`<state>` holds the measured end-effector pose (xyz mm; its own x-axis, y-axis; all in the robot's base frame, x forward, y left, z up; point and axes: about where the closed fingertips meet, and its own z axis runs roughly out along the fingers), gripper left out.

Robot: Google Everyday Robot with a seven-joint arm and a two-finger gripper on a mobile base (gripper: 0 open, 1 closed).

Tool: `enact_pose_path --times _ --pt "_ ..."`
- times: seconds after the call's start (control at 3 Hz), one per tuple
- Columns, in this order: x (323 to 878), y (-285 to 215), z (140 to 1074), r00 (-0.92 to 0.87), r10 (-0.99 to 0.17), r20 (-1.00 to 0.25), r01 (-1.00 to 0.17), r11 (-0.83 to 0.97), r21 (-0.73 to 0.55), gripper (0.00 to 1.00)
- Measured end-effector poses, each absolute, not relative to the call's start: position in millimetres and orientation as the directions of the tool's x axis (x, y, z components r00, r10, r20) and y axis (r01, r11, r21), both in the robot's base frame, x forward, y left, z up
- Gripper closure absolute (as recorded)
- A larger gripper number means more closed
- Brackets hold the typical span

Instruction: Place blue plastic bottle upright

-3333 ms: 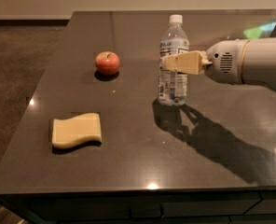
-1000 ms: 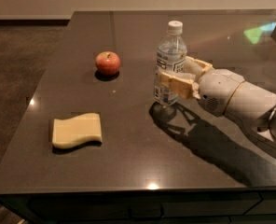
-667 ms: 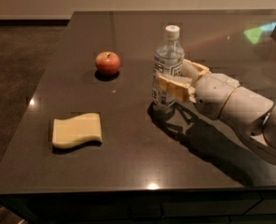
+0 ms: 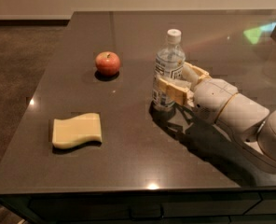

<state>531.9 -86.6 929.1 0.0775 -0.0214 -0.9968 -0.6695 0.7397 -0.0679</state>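
The blue plastic bottle stands upright on the dark table, right of centre, with its white cap on top and its base touching the surface. My gripper comes in from the right and is partly open around the bottle's lower half. One tan finger crosses in front of the label; the other lies behind the bottle. The white arm runs off to the lower right.
A red apple sits left of the bottle. A yellow sponge lies near the table's front left. The table's left edge drops to a carpeted floor, and the front edge is close below the sponge.
The arm has lowered and tilted, so the gripper now sits lower on the bottle. The bottle has shifted slightly left and stays upright. The apple and sponge have not moved.
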Motion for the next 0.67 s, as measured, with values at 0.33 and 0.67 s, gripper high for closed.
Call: enact_pose_path --times 0.33,0.67 --pt "531.8 -84.3 929.9 0.078 -0.022 -0.997 -0.673 0.737 -0.069 0.35" --pt "531.6 -81.7 930.7 0.079 -0.023 -0.997 -0.676 0.734 -0.071 0.04"
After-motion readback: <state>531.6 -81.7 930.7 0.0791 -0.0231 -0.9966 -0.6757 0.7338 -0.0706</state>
